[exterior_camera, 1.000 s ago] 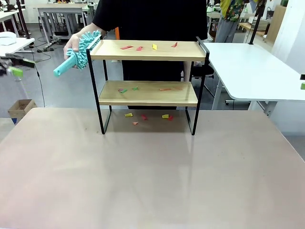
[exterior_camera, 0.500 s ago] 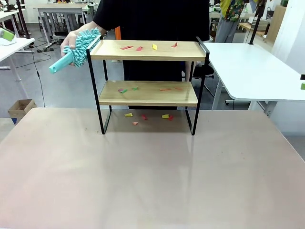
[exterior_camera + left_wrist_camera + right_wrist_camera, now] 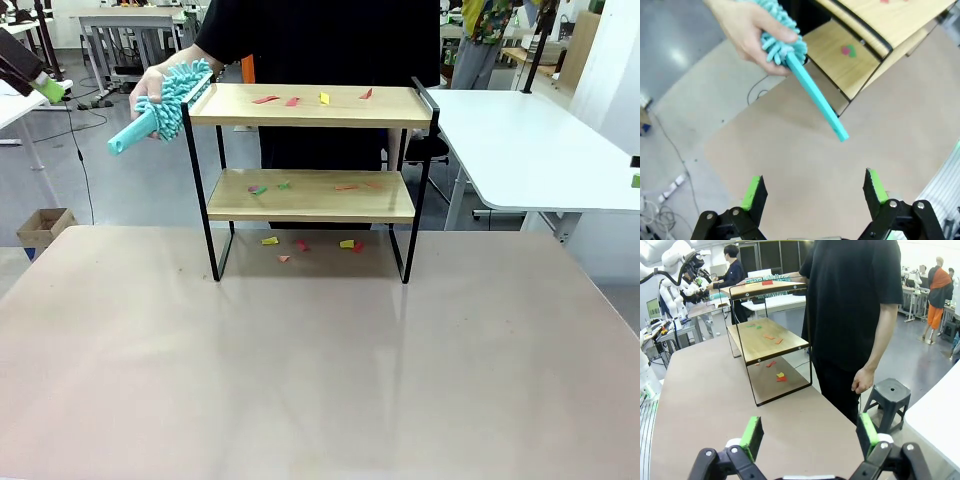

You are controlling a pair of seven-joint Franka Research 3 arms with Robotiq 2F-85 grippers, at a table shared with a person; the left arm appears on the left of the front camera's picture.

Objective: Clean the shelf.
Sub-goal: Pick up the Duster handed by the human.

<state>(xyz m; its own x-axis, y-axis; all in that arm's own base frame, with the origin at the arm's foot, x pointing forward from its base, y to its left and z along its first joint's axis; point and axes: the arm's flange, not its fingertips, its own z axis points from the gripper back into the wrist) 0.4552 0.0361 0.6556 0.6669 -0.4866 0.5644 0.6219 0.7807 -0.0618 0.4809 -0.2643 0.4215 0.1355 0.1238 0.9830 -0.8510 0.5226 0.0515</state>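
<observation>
Now | shelf on beige table | paper scraps beneath | grey floor

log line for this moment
person's hand holds duster beside shelf | left gripper open, facing duster handle, apart | right gripper open, clear of shelf | paper scraps on shelf

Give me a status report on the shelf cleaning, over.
Left gripper open, empty, facing duster handle. Right gripper open, empty. Shelf uncleaned: paper scraps on both boards and table beneath. Person's hand holds teal duster at shelf's left end.
</observation>
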